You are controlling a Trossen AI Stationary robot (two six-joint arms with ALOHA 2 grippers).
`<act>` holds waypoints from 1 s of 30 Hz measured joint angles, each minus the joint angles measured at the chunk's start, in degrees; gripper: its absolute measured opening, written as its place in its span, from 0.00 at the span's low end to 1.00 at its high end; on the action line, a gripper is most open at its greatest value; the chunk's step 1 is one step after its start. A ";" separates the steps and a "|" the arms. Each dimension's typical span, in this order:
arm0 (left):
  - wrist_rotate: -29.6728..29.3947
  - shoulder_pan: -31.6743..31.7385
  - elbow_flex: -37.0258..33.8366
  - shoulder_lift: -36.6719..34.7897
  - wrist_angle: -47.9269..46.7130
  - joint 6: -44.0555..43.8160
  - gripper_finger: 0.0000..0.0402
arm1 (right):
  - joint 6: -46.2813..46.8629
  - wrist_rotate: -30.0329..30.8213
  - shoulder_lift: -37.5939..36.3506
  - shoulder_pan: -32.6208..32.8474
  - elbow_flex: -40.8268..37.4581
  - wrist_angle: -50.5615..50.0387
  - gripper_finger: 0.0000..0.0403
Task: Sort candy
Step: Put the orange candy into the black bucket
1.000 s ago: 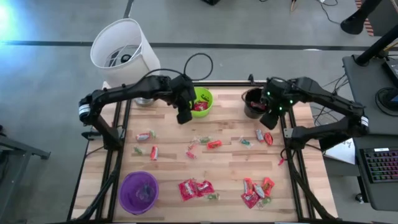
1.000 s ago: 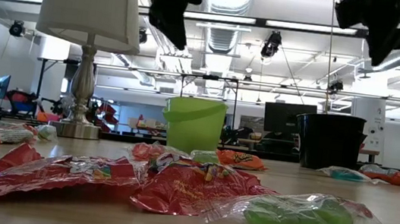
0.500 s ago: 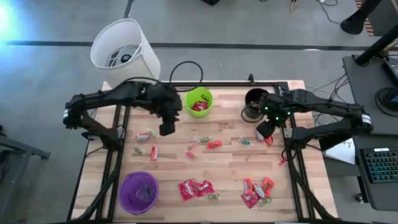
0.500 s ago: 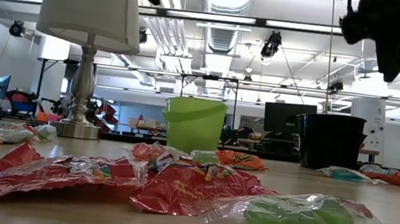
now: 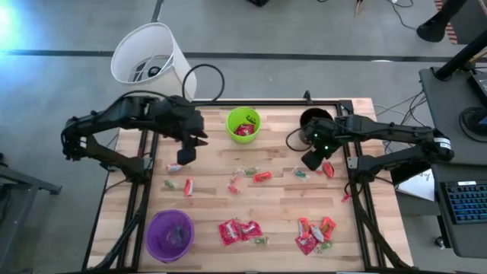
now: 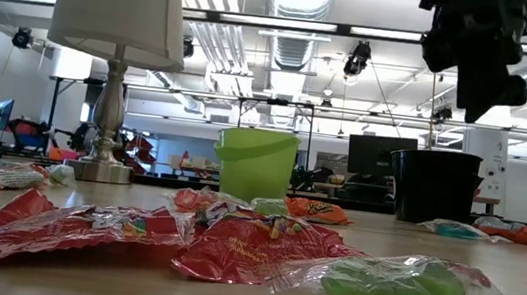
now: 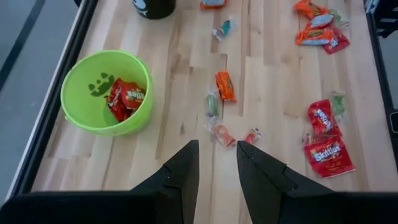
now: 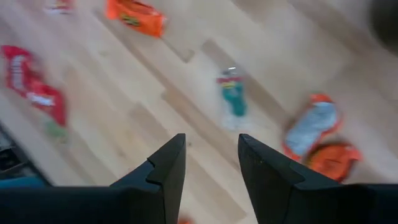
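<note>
The candy lies scattered on the wooden table: red packets (image 5: pixel 240 230), orange-red pieces (image 5: pixel 262 176) and small green ones (image 5: pixel 300 174). A green cup (image 5: pixel 243 124) at the far middle holds red packets (image 7: pixel 124 96). My left gripper (image 5: pixel 186 152) hangs open and empty above the table's left part, left of the green cup, over a small candy (image 5: pixel 176 165). My right gripper (image 5: pixel 310 161) is open and empty, pointing down just near of the black cup (image 5: pixel 312 122), above a green-wrapped candy (image 8: pixel 234 99) and orange pieces (image 8: pixel 314 130).
A purple cup (image 5: pixel 170 234) stands at the near left. A white-shaded lamp (image 5: pixel 148 53) stands at the far left corner. More red and orange candy (image 5: pixel 316 232) is heaped at the near right. Dark frame rails run along the table's left and right edges.
My left gripper has drawn away from the green cup toward the table's left edge and risen out of the low view. My right gripper has come from beside the black cup toward the near edge, sunk lower and rolled about its axis. No candy has moved.
</note>
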 joint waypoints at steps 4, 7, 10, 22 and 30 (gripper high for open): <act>0.00 0.00 0.00 -0.37 -2.39 -0.09 0.23 | 1.72 -2.94 -0.02 0.16 0.00 1.24 0.39; 0.00 0.00 0.00 -0.34 -4.12 -0.96 0.23 | 2.91 -3.08 -0.02 0.63 0.00 1.36 0.43; 0.00 0.00 0.00 -0.34 -5.26 -1.44 0.23 | 7.14 -3.43 -0.02 1.50 -0.24 1.40 0.47; 0.09 0.00 0.00 -1.79 -6.45 4.22 0.23 | 34.57 4.64 0.07 19.58 -6.03 2.74 0.49; 0.12 0.00 0.00 -3.34 -6.12 5.78 0.23 | 53.21 15.89 1.39 35.21 -7.28 12.37 0.49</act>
